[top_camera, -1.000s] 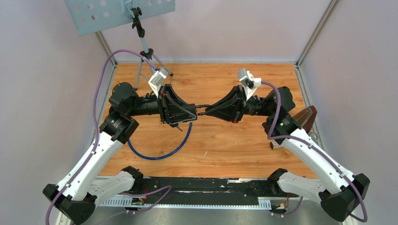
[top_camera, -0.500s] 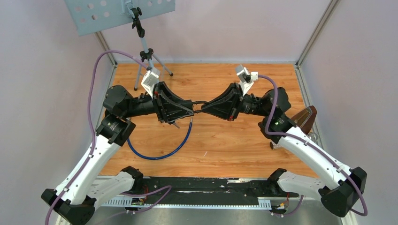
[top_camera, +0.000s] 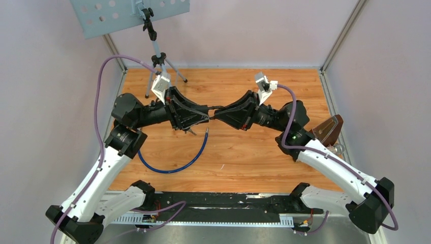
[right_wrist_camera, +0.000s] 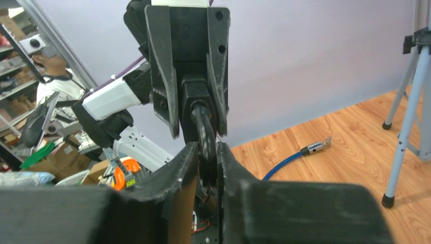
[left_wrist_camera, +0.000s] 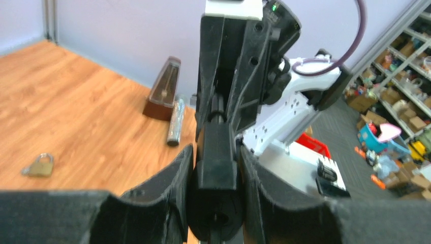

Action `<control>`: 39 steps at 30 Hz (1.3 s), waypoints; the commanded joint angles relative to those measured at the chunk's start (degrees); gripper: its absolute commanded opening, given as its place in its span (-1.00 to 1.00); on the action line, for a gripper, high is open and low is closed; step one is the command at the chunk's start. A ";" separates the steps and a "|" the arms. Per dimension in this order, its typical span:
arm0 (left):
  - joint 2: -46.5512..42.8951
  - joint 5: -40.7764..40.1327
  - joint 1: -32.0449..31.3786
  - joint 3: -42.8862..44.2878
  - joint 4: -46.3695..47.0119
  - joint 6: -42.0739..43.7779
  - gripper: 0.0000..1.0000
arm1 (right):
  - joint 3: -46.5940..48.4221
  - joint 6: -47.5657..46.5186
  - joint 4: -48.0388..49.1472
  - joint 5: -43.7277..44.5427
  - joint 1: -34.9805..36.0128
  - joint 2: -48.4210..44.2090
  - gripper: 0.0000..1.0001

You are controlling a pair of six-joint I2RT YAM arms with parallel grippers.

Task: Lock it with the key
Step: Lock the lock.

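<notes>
My two grippers meet tip to tip in mid-air over the middle of the wooden table. My left gripper (top_camera: 206,116) is shut on a black lock body (left_wrist_camera: 216,170), which fills the gap between its fingers (left_wrist_camera: 167,178). My right gripper (top_camera: 216,113) is on the lock's curved black shackle (right_wrist_camera: 206,145), which runs toward the lock body (right_wrist_camera: 195,94) held opposite. The blue cable (top_camera: 175,165) lies curved on the table below the left gripper, its metal end (right_wrist_camera: 315,148) lying free.
A music stand on a tripod (top_camera: 157,56) stands at the back left. A brown metronome (top_camera: 328,129) and a metal cylinder (left_wrist_camera: 175,122) sit at the right edge. A small brass padlock (left_wrist_camera: 38,165) lies on the wood (top_camera: 244,157).
Both grippers, still joined, have shifted a little left and toward the back. The right arm has reached further in and both wrists have turned.
</notes>
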 commanded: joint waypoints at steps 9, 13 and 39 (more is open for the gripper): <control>1.73 -3.07 -2.27 1.04 -5.67 1.47 -1.00 | -0.39 -5.28 -11.85 9.70 0.88 -7.03 0.04; 1.13 -2.26 -2.22 0.92 -5.82 0.88 -1.00 | -0.68 -6.78 -14.91 8.96 -0.05 -9.62 0.19; -0.85 0.77 -2.31 1.36 -3.74 -3.45 -1.00 | 3.58 -8.49 -23.61 3.23 -1.19 -7.30 -0.70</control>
